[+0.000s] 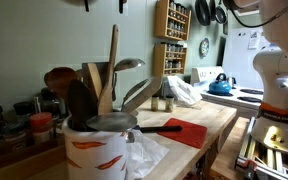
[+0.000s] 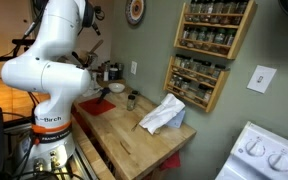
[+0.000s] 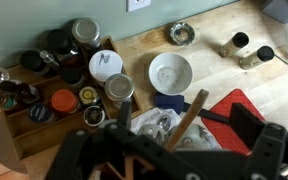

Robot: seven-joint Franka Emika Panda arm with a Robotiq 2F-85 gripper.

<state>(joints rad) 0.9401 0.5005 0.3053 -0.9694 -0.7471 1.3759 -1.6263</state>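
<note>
In the wrist view my gripper (image 3: 184, 120) is open, its dark fingers (image 3: 247, 124) spread wide above a crock of kitchen utensils (image 3: 154, 126). A wooden handle (image 3: 189, 112) rises slanted between the jaws without touching them. Nothing is held. In an exterior view the same white crock with an orange pattern (image 1: 96, 150) stands at the near end of the counter, with wooden spoons (image 1: 109, 68) and metal tools sticking up. Only the gripper's fingertips show at the top edge of that view; in the other exterior view the white arm (image 2: 54, 70) hides it.
A white bowl (image 3: 170, 72), a small metal bowl (image 3: 182, 33) and two shakers (image 3: 240, 44) stand on the wooden counter (image 3: 219, 75). A red mat (image 3: 234, 108) lies right, a tray of jars (image 3: 54, 100) left. White cloth (image 2: 164, 115), spice racks (image 2: 209, 50), blue kettle (image 1: 220, 85).
</note>
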